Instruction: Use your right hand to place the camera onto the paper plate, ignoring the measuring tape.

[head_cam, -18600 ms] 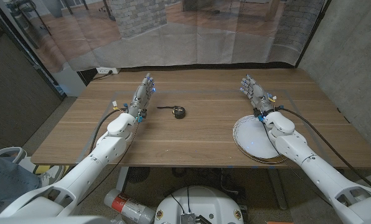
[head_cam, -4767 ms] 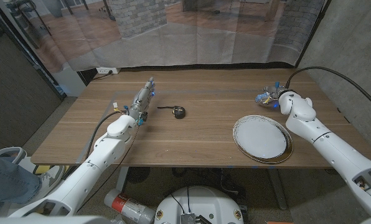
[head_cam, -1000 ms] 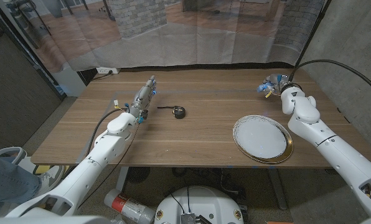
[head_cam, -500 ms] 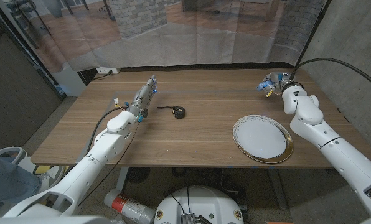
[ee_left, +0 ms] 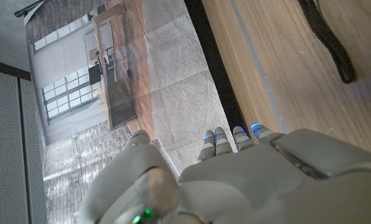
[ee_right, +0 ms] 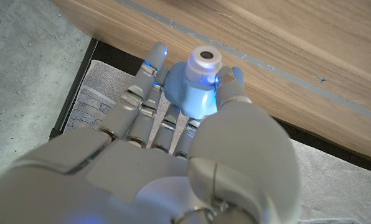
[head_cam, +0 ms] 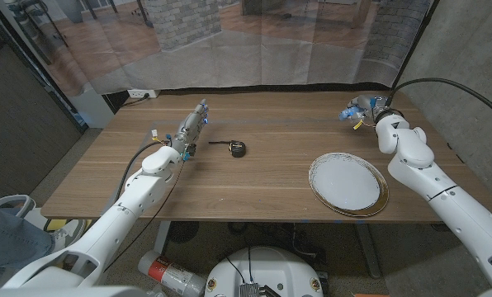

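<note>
Right hand (ee_right: pixel 173 118): holds pale-blue camera (ee_right: pixel 201 84).
Advice: carry level to paper plate (head_cam: pixel 347 183), lower gently.

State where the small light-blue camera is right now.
Head view: the light-blue camera is in the right hand near the table's far right edge, beyond the white paper plate.

The head view looks down from above the table (head_cam: pixel 262 165), facing its far edge. Each wrist view sits close behind its own hand, looking along the fingers (ee_right: pixel 149 93) at that same far edge.
</note>
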